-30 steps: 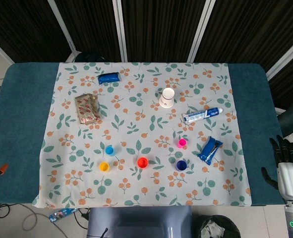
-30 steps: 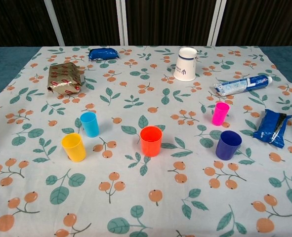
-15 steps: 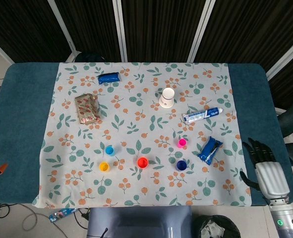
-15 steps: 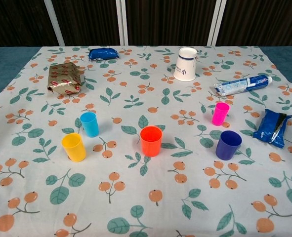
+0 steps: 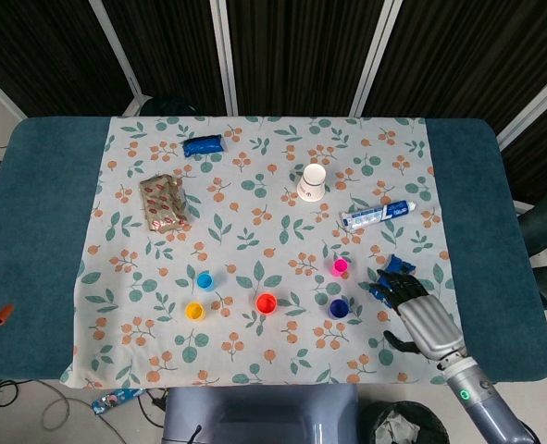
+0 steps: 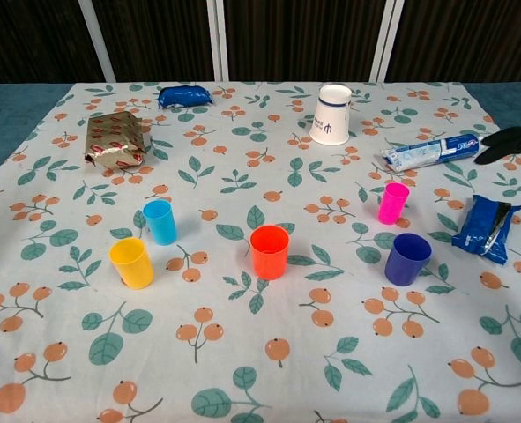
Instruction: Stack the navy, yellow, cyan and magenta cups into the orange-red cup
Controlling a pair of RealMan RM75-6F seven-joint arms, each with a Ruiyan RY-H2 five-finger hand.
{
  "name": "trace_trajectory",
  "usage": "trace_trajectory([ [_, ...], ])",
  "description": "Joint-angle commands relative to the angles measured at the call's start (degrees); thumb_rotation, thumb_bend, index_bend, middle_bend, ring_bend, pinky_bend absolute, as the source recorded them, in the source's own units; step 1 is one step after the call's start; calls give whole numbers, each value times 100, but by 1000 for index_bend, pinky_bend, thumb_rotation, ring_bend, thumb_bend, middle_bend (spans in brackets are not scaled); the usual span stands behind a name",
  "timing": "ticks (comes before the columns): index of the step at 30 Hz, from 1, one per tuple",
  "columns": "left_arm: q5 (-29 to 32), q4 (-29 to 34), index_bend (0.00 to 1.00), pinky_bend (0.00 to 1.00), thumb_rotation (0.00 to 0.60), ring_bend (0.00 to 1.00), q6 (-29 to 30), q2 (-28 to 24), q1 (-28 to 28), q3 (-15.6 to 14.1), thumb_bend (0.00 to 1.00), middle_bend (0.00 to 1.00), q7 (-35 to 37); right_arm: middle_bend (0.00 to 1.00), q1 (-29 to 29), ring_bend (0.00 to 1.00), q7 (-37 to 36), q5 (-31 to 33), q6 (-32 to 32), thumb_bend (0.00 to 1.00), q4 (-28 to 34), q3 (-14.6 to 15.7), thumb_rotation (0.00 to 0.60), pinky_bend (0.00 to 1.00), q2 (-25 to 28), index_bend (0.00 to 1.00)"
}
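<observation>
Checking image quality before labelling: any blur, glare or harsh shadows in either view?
Head view: even light, cups sharp, no glare; the right robot hand is clear, lying over the blue packet. Chest view: soft shadows under the cups; the fingertips at the right edge look dark and blurred.

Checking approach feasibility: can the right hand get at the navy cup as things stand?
Probably yes. The right hand hovers open just right of the navy cup, with bare cloth between them; the blue packet lies beneath the hand, not in the path.
</observation>
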State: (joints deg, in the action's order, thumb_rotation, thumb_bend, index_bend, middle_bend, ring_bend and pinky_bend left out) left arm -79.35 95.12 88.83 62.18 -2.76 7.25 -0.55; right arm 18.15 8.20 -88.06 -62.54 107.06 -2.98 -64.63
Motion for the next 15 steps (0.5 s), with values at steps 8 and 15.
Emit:
trace_trajectory([
  [8, 24, 0, 37, 0, 600, 0, -11, -4, -1, 9, 77, 0, 0, 0, 398, 25, 705, 513, 382, 388, 60, -132, 600, 93, -696, 232],
  [15, 61, -14, 37, 0, 600, 0, -30, -14, -5, 27, 77, 0, 41, 0, 559, 28, 992, 891, 465, 388, -57, -213, 600, 93, -1021, 281],
])
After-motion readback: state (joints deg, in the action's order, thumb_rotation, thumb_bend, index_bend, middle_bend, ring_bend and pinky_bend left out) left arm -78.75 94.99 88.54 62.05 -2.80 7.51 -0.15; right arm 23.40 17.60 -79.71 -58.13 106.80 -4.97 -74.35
